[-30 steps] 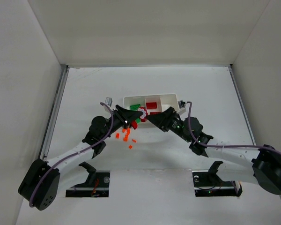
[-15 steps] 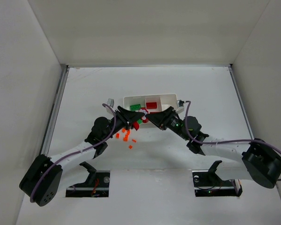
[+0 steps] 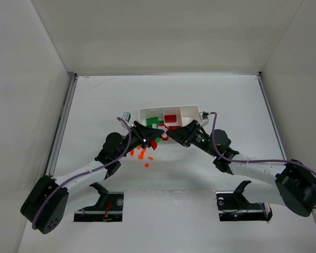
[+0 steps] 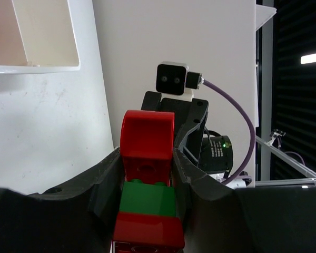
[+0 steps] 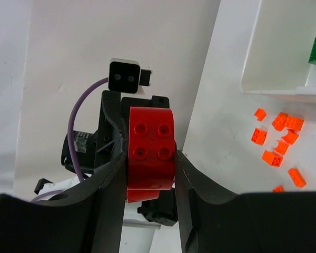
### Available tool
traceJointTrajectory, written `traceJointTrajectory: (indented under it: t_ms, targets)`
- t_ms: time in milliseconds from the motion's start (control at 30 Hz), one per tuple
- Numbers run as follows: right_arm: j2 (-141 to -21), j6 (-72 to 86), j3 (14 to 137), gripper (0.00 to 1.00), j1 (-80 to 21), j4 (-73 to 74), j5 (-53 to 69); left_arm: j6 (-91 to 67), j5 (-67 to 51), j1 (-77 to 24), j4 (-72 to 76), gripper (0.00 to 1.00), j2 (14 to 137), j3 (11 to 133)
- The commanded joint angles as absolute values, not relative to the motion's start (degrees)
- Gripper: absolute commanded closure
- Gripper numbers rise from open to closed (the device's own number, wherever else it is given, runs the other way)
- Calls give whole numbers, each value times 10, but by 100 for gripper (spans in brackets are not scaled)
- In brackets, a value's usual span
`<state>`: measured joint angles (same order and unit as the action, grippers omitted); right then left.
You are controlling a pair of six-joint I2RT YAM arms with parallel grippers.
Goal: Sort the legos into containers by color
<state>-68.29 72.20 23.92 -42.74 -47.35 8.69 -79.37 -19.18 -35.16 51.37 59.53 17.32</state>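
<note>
**A:** Where are the two arms?

**B:** They meet nose to nose at the 6 o'clock side of the tray (image 3: pixel 168 108), just off its near wall. The left arm comes in from 8 o'clock and the right from 4 o'clock.

**A:** And the left end effector (image 4: pixel 147 163)?

**B:** It is clenched on a brick stack (image 4: pixel 147 197): red, green, then a round-topped red, pinched between both fingers and held above the desk (image 3: pixel 95 105).

**A:** The right end effector (image 5: pixel 150 158)?

**B:** It is grasping a red brick (image 5: pixel 150 142) whose four studs face its wrist camera, with a finger pressed against each side. Each wrist camera sees the other arm's camera straight behind its own brick. Whether this red brick is the far end of the stack, I cannot tell.

**A:** What is in the tray?

**B:** From above, a green brick (image 3: pixel 151 120) lies in the 9 o'clock compartment and a red block (image 3: pixel 171 117) in the middle one.

**A:** Any loose pieces?

**B:** The orange bits (image 3: pixel 142 154) are scattered on the desk at 7 o'clock from the tray, outside its wall and just under the left arm's tip. The right wrist view shows them clustered below the tray's edge.
</note>
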Motion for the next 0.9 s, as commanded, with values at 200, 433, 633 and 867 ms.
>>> traceJointTrajectory:
  t_ms: [200, 433, 633, 867]
  targets:
    - [-684, 702, 265, 70, -342, -482, 61, -749, -203, -327, 487, 69, 562, 151]
    - [-711, 701, 287, 70, -306, -482, 99, -743, -220, -317, 481, 67, 565, 142]
    - [-736, 701, 300, 70, -288, -483, 118, -738, -230, -301, 483, 65, 581, 141]
    - [-779, 698, 318, 70, -269, -483, 126, -735, -231, -298, 498, 63, 608, 165]
